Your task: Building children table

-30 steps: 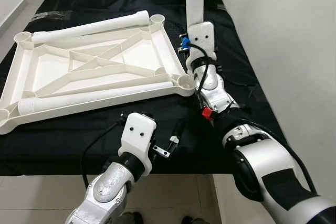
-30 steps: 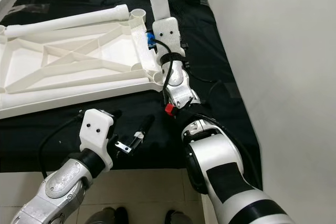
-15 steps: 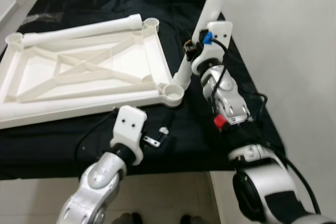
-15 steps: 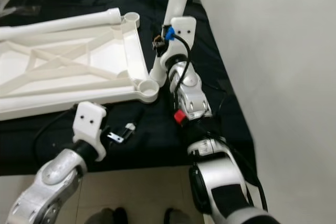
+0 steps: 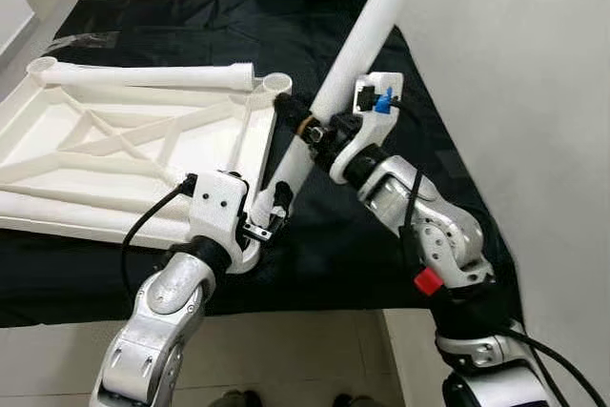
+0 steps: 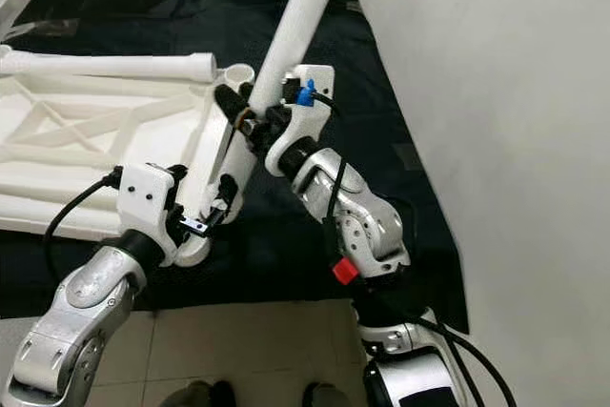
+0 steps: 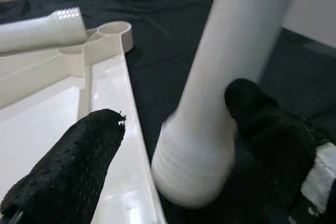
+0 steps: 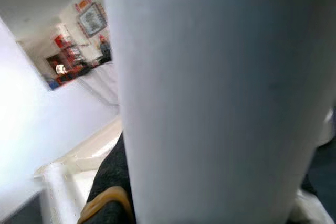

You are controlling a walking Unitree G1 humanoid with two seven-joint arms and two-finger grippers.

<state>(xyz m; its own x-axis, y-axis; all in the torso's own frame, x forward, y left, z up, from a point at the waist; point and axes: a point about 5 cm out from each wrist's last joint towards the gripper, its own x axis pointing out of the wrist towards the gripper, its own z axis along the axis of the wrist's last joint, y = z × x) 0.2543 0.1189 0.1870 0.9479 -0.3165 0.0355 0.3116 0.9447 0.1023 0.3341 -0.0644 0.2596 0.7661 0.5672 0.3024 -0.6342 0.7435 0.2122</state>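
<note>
Table leg (image 5: 357, 54), a long white plastic tube, slants over the black-draped surface (image 5: 315, 35), its threaded foot hanging beside the right edge of the upturned tabletop (image 5: 105, 154). The right claw (image 5: 310, 131) is clamped around its mid-shaft; the left claw (image 7: 173, 150) straddles the foot, fingers apart. It looks light, rigid and smooth, so a firm grip low on the shaft should steer it best.
</note>
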